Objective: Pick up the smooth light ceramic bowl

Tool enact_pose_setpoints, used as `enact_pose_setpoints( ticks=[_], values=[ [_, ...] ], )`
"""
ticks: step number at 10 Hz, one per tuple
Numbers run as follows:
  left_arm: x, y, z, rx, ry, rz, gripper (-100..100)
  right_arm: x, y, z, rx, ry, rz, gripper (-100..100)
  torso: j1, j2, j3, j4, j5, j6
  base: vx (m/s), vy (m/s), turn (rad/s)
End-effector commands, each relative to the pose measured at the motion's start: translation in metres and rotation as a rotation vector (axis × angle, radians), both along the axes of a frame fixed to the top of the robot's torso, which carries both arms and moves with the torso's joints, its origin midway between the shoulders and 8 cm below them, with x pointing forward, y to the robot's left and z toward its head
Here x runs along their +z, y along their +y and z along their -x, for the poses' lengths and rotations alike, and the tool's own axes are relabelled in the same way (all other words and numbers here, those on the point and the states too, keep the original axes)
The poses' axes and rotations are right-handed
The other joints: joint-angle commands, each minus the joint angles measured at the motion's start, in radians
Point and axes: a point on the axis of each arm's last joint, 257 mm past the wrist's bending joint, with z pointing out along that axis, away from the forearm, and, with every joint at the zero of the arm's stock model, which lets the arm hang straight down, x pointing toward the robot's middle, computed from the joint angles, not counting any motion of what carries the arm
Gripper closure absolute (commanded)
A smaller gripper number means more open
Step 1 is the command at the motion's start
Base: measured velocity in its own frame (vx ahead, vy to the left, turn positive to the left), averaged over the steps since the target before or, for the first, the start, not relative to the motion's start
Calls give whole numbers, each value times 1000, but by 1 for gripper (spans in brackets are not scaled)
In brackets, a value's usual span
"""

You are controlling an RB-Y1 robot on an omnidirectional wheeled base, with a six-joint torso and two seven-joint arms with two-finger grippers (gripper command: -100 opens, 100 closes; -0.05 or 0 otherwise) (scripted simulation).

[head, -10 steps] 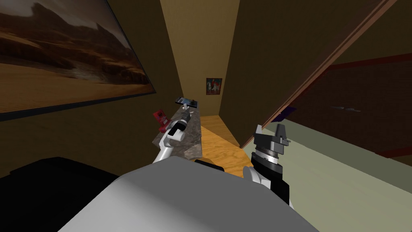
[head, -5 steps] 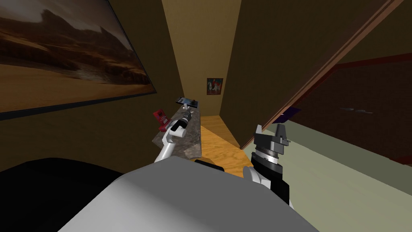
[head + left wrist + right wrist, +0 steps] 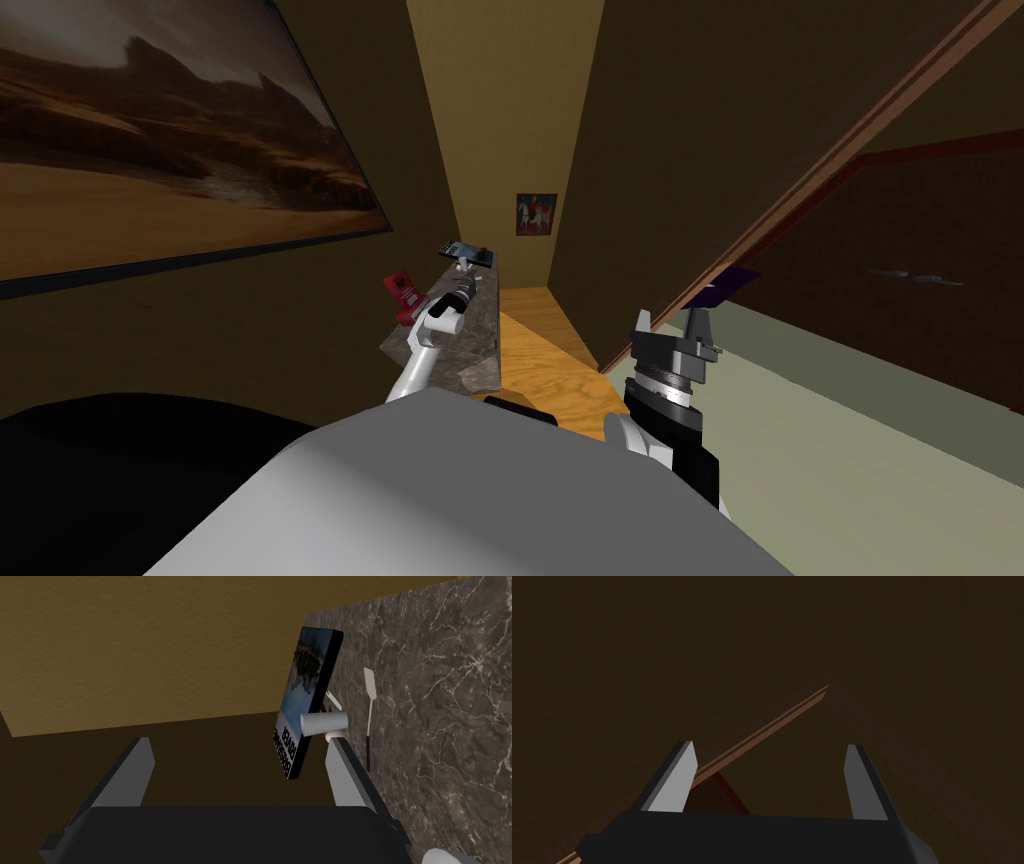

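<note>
Left hand reached farther along counter, released; right hand released; cup by book.

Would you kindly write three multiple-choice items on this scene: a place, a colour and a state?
1. Where does the spatula lie? A. on the dark marbled counter B. on the wooden floor C. on the book
2. What colour is the box by the wall? A. blue B. red C. green
3. How do the jaws of the left gripper stand? A. open B. shut on the spatula C. shut on the book
1 A: it lies flat on the counter. 2 B: the head view shows it red. 3 A: they stand wide apart, pressing nothing.
</note>
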Motion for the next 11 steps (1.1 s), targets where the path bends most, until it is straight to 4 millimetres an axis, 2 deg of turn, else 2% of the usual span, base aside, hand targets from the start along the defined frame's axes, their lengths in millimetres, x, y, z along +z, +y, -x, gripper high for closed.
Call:
enact_pose_setpoints(
  ticks=[1, 4, 6, 11],
  values=[
    [-10, 3, -3, 9, 45, 6, -100, 0, 0, 0, 0, 0, 0, 0, 0, 0, 0, 0, 0, 0, 8, -17, 49],
    [-22, 10, -16, 31, 121, 23, -100, 0, 0, 0, 0, 0, 0, 0, 0, 0, 0, 0, 0, 0, 10, -14, 83],
    [-30, 11, -14, 36, 153, 26, -100, 0, 0, 0, 0, 0, 0, 0, 0, 0, 0, 0, 0, 0, 5, -3, 28],
    [-54, 20, -26, 72, 286, 56, -100, 0, 0, 0, 0, 0, 0, 0, 2, 0, 0, 0, 0, 0, 12, 12, 91]
  ],
)
